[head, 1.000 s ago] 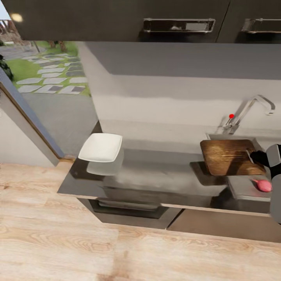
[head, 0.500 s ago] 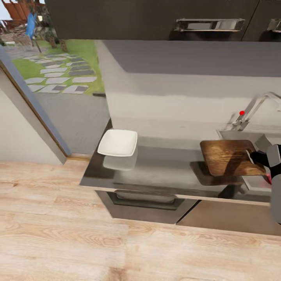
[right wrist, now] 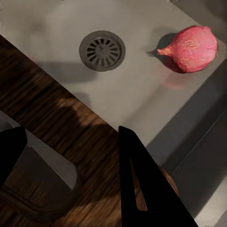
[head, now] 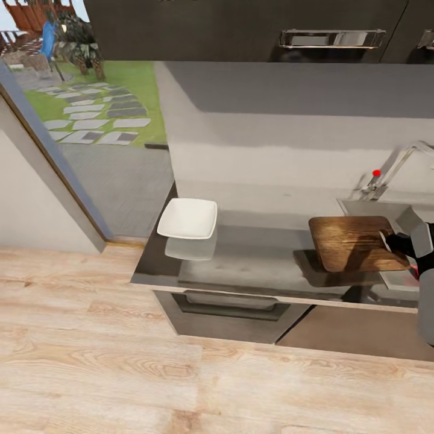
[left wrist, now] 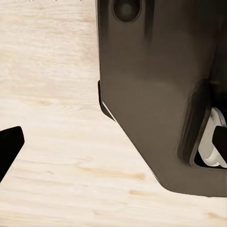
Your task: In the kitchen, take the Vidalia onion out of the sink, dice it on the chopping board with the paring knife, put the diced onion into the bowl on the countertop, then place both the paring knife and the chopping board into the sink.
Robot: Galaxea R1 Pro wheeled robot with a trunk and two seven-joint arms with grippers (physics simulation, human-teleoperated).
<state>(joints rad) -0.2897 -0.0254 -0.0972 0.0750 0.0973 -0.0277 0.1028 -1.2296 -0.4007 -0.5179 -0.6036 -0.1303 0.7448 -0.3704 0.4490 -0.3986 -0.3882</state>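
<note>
Currently, item one: the onion [right wrist: 191, 48] is lying on the grey floor of the sink [right wrist: 56, 19], beside the round drain [right wrist: 102, 50], its pointed end aiming toward that drain. In the head view only a red sliver is showing past the right arm.

Item two: the chopping board [head: 355, 242] is being carried at the right gripper [head: 395, 243], hanging above the tabletop [head: 253, 259] and partly over the sink's near edge. The jaws are clamping the board's right-hand edge; in the right wrist view the dark fingers [right wrist: 142, 179] are sitting against the wood.

Item three: the bowl [head: 187, 218] is resting at the tabletop's left end, well apart from the board.

Item four: the left gripper [left wrist: 113, 142] is pointing at the wooden floor [left wrist: 52, 71]; its jaws are standing apart with nothing between them.

Relation governing the next move, as a judgement: the onion is lying beyond and below the right jaws, and the right arm is nearer, though occupied.

Hard to make out: the faucet [head: 398, 172] is cut off at the frame's edge, and most of the basin is hidden by board and arm.
</note>
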